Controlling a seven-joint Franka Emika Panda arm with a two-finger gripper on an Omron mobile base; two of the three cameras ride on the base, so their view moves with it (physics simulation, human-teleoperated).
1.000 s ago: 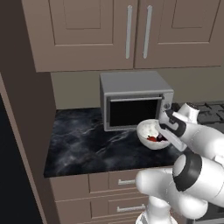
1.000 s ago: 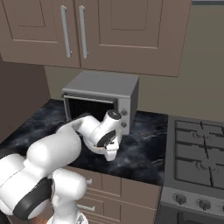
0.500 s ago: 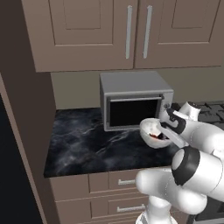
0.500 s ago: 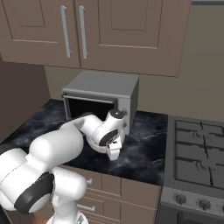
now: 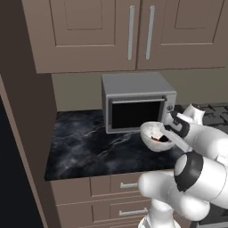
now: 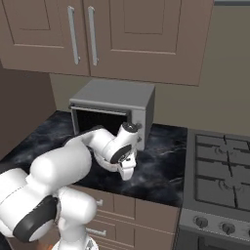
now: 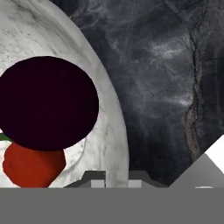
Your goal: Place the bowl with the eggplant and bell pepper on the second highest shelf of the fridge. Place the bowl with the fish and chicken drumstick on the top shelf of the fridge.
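**Gripper clamped on the rim of the vegetable bowl**

You have the bowl (image 7: pixel 111 144) by its rim: in the hand view the gripper (image 7: pixel 116 175) sits at 6 o'clock with one fingertip on each side of the white marbled wall, jaws closed on it. Inside the bowl lies the eggplant (image 7: pixel 46 103), a big, very dark purple round mass. The bell pepper (image 7: pixel 33 165) is red and touches the eggplant's edge at 7 o'clock. A sliver of green shows between them at the frame's left border; you cannot tell which vegetable it belongs to.

From the left base view, the bowl (image 5: pixel 153 135) sits over the dark marble counter (image 5: pixel 89 144), just in front of the microwave (image 5: pixel 136 103), at 5 o'clock from its door. Only a red patch and a dark purple one of its contents read there. Whether the bowl rests on the counter or is lifted clear cannot be judged.

In the right base view the arm covers the bowl, and the gripper (image 6: pixel 128 172) points down at the counter.
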